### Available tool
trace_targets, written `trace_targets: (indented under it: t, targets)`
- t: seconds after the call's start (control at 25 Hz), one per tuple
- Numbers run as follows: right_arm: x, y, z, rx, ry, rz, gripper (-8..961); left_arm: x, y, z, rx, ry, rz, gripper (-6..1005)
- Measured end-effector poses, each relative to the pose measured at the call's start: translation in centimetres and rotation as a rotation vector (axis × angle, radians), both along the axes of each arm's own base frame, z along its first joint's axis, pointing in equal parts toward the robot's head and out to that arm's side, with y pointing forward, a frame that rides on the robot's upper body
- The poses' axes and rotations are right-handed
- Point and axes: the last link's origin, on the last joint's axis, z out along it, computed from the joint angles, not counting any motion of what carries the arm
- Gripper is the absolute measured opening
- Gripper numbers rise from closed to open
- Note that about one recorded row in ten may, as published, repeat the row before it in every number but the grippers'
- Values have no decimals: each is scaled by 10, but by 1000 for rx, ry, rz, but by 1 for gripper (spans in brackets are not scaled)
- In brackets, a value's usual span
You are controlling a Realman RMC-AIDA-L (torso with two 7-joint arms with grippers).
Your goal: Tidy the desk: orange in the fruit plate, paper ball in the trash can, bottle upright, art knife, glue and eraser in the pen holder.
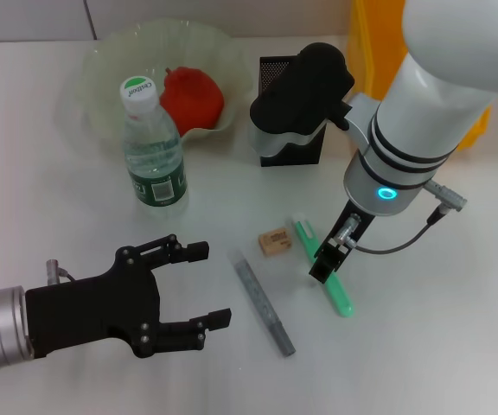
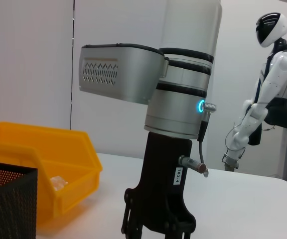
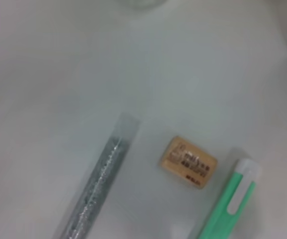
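Note:
My right gripper [image 1: 327, 259] hangs low over the green art knife [image 1: 334, 285], which lies flat on the desk. The tan eraser [image 1: 275, 241] lies just left of the knife, and the grey glue stick [image 1: 264, 303] lies further left. The right wrist view shows the glue [image 3: 96, 189], the eraser [image 3: 188, 162] and the knife [image 3: 230, 204]. My left gripper [image 1: 206, 285] is open and empty at the front left. The bottle [image 1: 152, 143] stands upright. The orange [image 1: 193, 97] lies in the fruit plate [image 1: 102, 78]. The black mesh pen holder [image 1: 288, 108] stands behind my right arm.
A yellow bin [image 1: 370, 43] stands at the back right. It also shows in the left wrist view [image 2: 44, 154], with a pale crumpled thing [image 2: 59, 183] inside, beside the pen holder [image 2: 9, 199] and my right arm [image 2: 158, 219].

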Motion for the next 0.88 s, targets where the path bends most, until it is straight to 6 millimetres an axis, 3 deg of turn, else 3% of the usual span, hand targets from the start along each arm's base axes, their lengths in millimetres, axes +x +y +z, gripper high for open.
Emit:
trace_targets:
  t: [0.12,0.32,0.56,0.88]
  targets:
    - [1,0,0,1,3,-9,723,-1,-1,-1,-3,-3,6,844]
    - [-1,-2,-3,-11,38,-35,488,0,-1,-1,-2,-5,7,844]
    - [0,-2,-5,-18,45,-55,397,-1,-1,-1,-2,-5,8,844]
    - [4,0,-6,-13,39,-69,379,-1,-1,-1,-1,-5,6,844]
